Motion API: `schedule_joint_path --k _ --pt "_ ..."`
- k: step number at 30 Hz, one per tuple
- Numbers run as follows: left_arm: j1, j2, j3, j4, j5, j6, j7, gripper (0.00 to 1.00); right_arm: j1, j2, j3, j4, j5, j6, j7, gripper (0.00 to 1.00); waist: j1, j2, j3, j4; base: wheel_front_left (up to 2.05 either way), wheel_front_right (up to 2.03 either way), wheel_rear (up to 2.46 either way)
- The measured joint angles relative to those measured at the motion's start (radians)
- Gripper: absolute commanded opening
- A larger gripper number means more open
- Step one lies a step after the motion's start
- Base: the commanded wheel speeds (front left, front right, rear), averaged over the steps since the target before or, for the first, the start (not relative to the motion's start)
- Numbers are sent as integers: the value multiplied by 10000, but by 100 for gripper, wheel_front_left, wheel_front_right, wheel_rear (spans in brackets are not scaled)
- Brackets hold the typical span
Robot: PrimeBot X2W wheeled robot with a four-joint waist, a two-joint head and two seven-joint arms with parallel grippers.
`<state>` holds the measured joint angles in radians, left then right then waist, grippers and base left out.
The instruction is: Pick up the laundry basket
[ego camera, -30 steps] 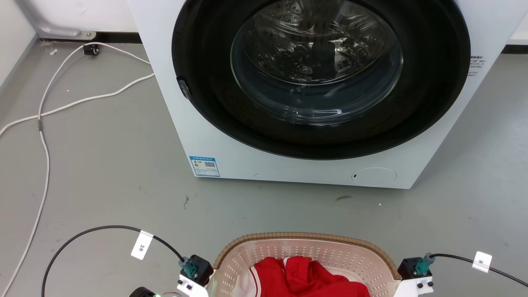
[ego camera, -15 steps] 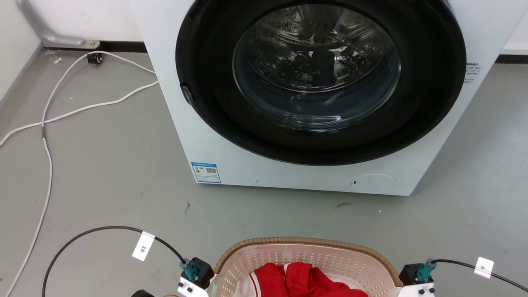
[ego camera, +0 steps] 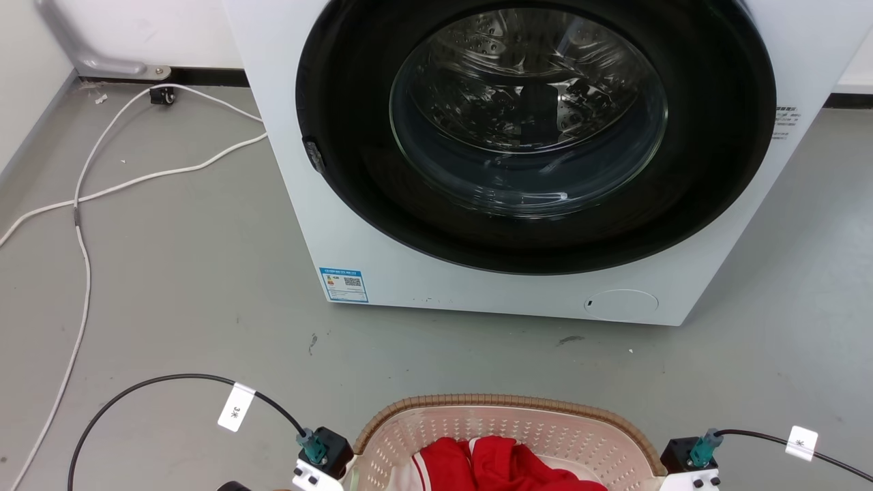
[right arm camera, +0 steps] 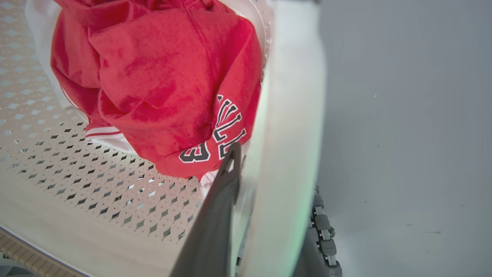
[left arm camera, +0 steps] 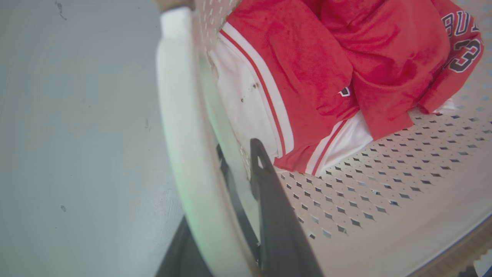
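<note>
Slight camera shift; laundry basket (ego camera: 545,424), grey floor (ego camera: 184,293), washer (ego camera: 354,232)

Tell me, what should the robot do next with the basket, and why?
Probably lift both arms evenly. The left gripper and right gripper each seem clamped on a white side handle of the cream-pink perforated plastic laundry basket, which holds red clothes.

Inventory: washing machine (ego camera: 382,266), 1; laundry basket (ego camera: 505,401), 1; tools, 2 (left tool (left arm camera: 240,154), right tool (right arm camera: 275,173)); black cables (ego camera: 184,375), 2; white tags (ego camera: 235,412), 2, one per cable; blue label (ego camera: 344,284), 1. Red-and-white clothing (ego camera: 505,467): item count indeterminate.
</note>
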<state>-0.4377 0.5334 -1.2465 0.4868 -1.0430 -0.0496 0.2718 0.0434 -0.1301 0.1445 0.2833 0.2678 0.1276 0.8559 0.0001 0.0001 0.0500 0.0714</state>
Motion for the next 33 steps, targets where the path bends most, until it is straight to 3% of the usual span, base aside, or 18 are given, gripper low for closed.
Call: schedule_joint_path --k 33 --pt "58 117 0 -226 -255 144 337 0 38 -23 -31 4 56 4 29 0 -1 0 71 33 0 0 0"
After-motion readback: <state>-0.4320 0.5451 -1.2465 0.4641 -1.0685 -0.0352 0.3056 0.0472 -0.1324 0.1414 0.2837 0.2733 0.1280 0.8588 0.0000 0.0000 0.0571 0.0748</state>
